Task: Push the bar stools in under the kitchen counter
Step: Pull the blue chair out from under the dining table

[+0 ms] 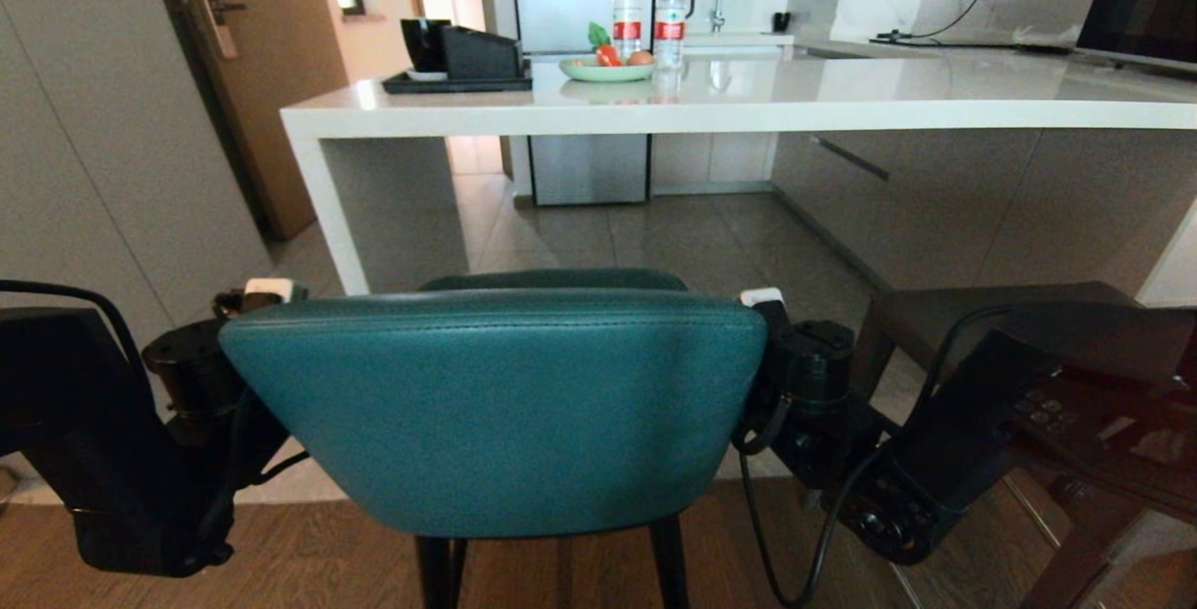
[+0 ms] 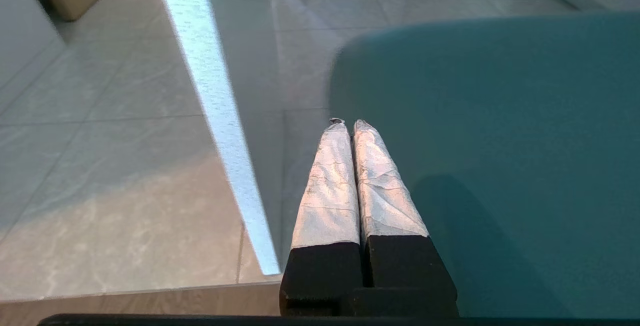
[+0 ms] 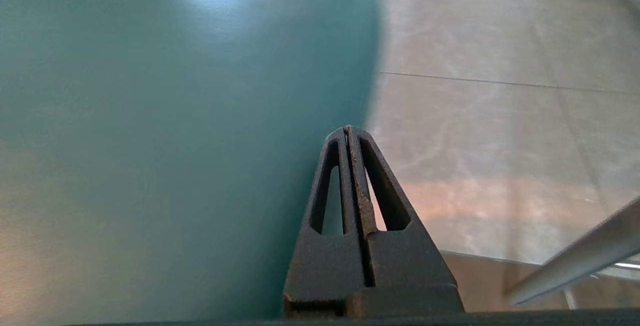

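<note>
Two stools are standing: the curved teal leather stool (image 1: 496, 403), facing the glossy white stone counter (image 1: 748, 94), and a boxy dark-grey stool (image 1: 1010, 310); left gripper (image 2: 349, 124) and right gripper (image 3: 348, 130) are flanking it, fingers pressed together.

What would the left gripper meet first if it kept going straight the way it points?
Probably nothing soon: the shut left gripper points past the teal stool edge over open floor, toward the counter's white end leg. Depth is unclear.

The teal stool (image 1: 496, 403) hides most of both grippers, and its legs run off the bottom edge. The dark stool (image 1: 1029, 328) at the right is cut off (its seat and parts of its legs show). Bottle labels (image 1: 627, 31) are too small to read.
</note>
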{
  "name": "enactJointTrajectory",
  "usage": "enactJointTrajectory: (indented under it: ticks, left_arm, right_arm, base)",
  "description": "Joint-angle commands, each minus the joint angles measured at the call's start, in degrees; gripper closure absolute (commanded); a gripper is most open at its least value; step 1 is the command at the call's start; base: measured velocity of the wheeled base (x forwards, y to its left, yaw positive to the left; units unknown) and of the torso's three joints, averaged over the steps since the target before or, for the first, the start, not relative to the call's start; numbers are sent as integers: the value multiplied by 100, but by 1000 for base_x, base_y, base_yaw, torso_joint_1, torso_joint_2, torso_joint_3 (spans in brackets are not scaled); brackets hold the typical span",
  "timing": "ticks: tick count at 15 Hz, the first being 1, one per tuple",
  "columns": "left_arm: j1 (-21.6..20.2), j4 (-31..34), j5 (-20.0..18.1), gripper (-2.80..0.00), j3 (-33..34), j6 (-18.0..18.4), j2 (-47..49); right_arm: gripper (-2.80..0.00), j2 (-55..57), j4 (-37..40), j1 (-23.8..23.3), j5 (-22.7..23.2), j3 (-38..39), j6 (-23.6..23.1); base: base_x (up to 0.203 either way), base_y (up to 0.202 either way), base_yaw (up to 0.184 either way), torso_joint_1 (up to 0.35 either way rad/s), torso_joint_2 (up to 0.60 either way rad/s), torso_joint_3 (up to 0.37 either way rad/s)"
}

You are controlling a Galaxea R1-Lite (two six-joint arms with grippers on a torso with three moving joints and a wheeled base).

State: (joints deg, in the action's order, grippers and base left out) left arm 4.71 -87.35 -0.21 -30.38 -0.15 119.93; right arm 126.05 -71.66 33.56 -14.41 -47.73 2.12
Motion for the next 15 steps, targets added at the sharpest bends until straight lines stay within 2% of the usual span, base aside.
enactJointTrajectory:
  ticks: [1,9,15]
  left_arm:
    - [21,-32,-6,0,-25,6,92]
    - [-15,-32,-14,0,14,6,57]
    - [-5,-32,-14,0,-12,6,22]
  right_arm:
    - [0,-195,-104,28,-1,150,16]
    - [0,-28,-111,-96,-9,35,34]
    - [0,-21,-111,-119,-9,19,34]
  base:
    - [0,0,0,0,0,0]
    - [0,0,0,0,0,0]
    - [-165,0,-2,5,2,2]
